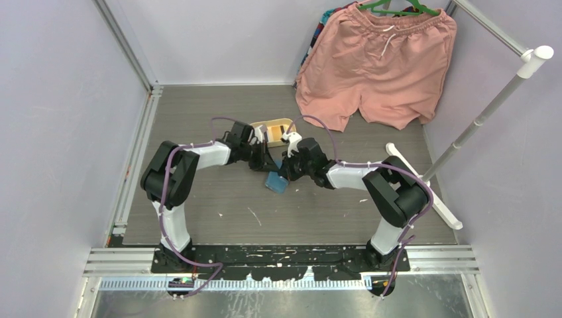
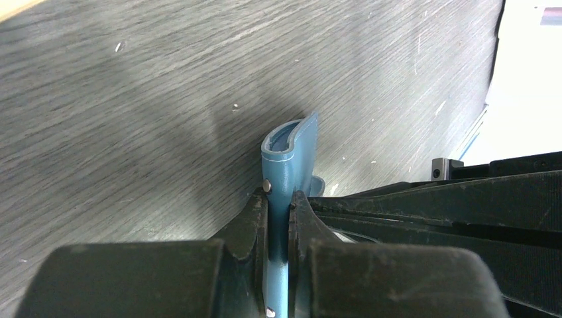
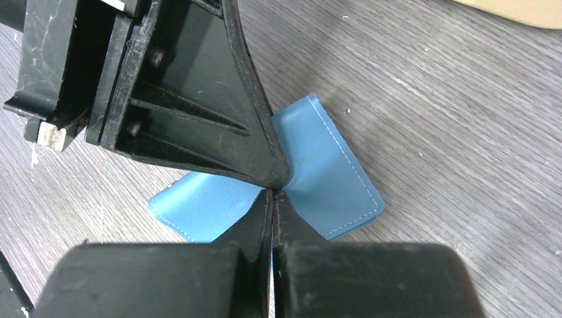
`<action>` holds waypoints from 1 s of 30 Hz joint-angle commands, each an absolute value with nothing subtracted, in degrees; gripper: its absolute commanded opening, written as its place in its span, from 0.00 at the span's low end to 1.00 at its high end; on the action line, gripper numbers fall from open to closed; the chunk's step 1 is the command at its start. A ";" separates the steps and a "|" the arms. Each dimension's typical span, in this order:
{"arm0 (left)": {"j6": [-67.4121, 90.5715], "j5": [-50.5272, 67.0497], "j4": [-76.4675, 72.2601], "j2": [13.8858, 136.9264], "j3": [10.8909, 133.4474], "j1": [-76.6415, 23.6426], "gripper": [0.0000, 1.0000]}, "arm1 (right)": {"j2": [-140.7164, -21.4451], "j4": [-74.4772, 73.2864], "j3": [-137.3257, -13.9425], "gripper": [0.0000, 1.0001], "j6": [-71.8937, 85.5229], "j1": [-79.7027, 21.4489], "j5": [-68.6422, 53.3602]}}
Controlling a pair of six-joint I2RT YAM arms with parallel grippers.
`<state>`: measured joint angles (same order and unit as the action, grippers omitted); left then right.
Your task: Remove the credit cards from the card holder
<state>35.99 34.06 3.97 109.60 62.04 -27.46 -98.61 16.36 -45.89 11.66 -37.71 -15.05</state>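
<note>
The teal-blue card holder (image 1: 277, 183) is held partly unfolded over the grey table between the two arms. My left gripper (image 1: 265, 162) is shut on one flap of it. In the left wrist view that flap (image 2: 291, 152) stands edge-on, pinched between the jaws of the left gripper (image 2: 279, 199). My right gripper (image 3: 274, 195) is shut, its tips pressed together right over the fold of the card holder (image 3: 331, 172). I see nothing between its fingers. One finger (image 3: 199, 99) of the left gripper crosses just above it. The credit cards are hidden.
A yellow oval tray (image 1: 273, 124) sits just behind the grippers. Pink shorts (image 1: 378, 66) hang at the back right. A white rack pole (image 1: 477, 122) with its foot (image 1: 424, 185) stands to the right of the right arm.
</note>
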 commanded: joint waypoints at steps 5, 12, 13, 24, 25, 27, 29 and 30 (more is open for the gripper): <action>36.66 29.35 6.93 106.92 58.53 -26.49 0.00 | -97.53 10.31 -41.51 0.01 13.22 -38.29 -12.99; 37.93 26.82 5.92 104.97 56.39 -24.71 0.00 | -94.44 4.43 -41.56 0.01 12.77 -38.26 -8.48; 38.37 26.42 5.33 104.51 55.75 -24.30 0.00 | -94.40 3.62 -41.83 0.01 12.78 -38.30 -7.72; 37.27 20.00 6.23 99.72 52.66 -21.07 0.00 | -93.93 -4.64 -43.48 0.01 13.79 -38.24 -5.25; 37.27 20.30 5.84 99.49 52.52 -21.01 0.00 | -93.81 -5.04 -43.69 0.01 13.80 -38.31 -5.02; 37.77 21.50 3.49 99.12 51.93 -20.96 0.00 | -93.62 -6.40 -44.74 0.01 13.67 -38.29 -3.26; 39.06 22.91 -0.34 98.40 50.44 -21.01 0.00 | -93.06 -7.75 -45.93 0.01 13.04 -38.32 -1.80; 39.65 23.50 -2.50 97.98 49.65 -21.01 0.00 | -92.59 -7.97 -46.48 0.01 13.01 -38.28 -0.98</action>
